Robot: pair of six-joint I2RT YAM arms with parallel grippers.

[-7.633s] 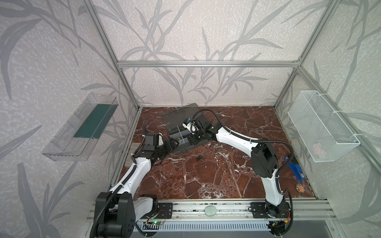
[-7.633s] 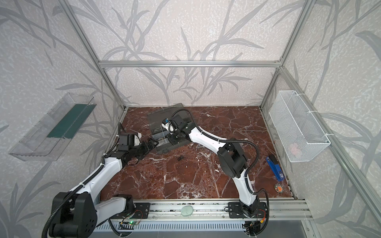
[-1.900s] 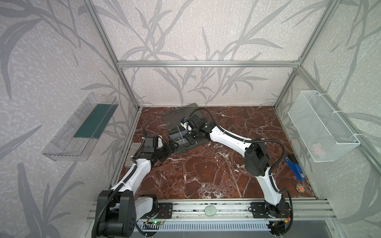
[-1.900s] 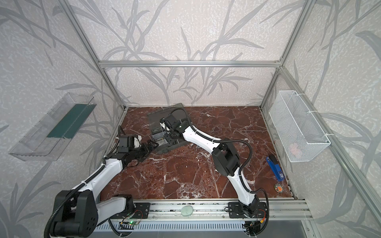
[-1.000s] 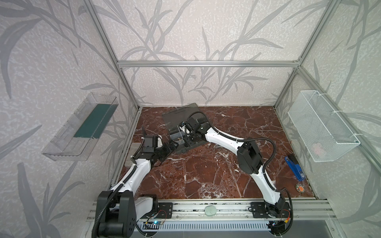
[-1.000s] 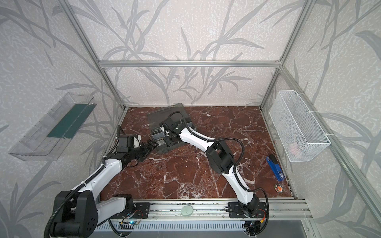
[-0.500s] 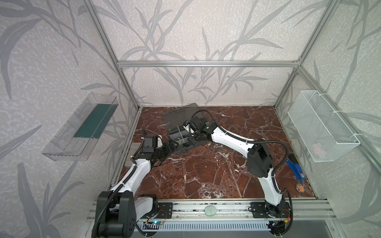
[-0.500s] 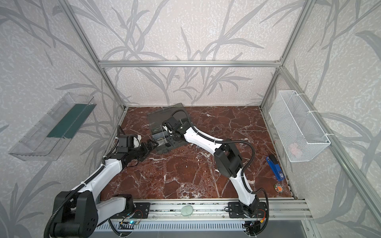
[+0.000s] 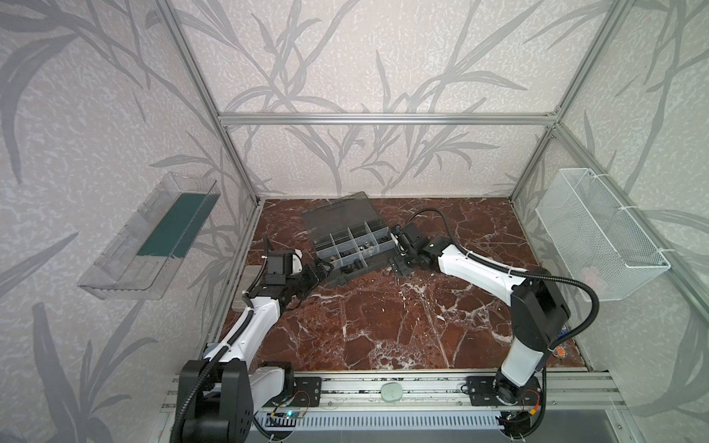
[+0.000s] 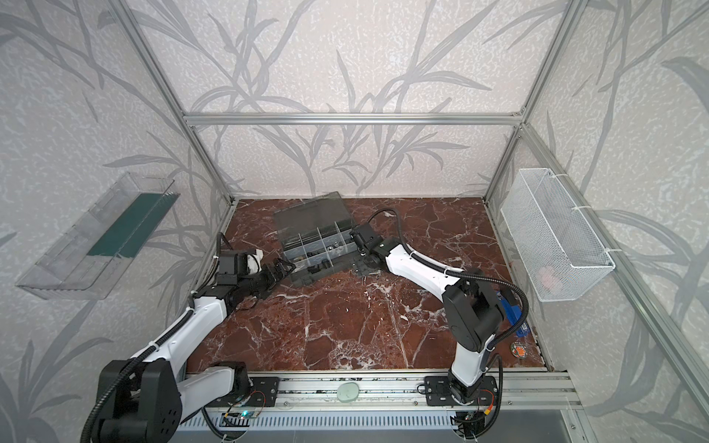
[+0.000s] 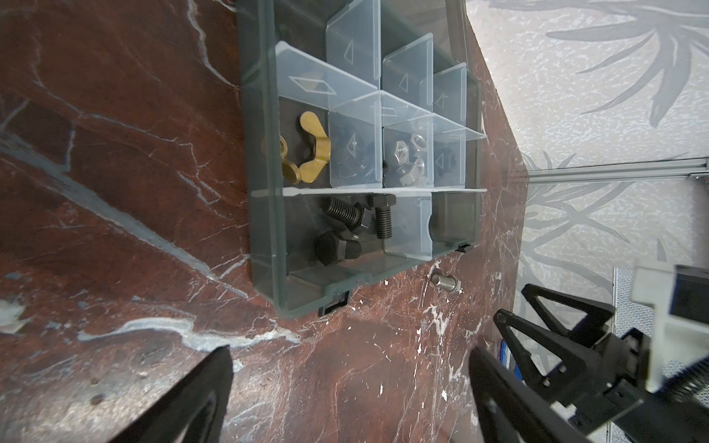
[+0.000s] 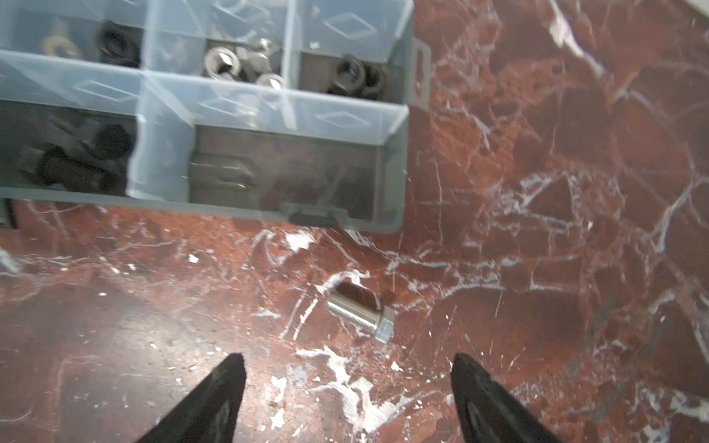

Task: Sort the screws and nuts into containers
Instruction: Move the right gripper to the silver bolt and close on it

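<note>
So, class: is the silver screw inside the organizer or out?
Out. The silver screw lies on its side on the marble table, apart from the organizer wall.

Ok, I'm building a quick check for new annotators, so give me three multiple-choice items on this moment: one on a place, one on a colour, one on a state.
1. Where does the silver bolt lie relative to the organizer case?
A) inside a cell
B) on the marble tabletop, just outside it
C) on its open lid

2. What colour are the wing nuts?
A) black
B) brass
C) blue

3. The right tool is:
A) shut on the bolt
B) shut, empty
C) open, empty

Answers:
1 B: it rests on bare marble beyond the case's front wall.
2 B: they show as golden metal in the left wrist view.
3 C: its fingertips stand wide apart with nothing between them.
</note>
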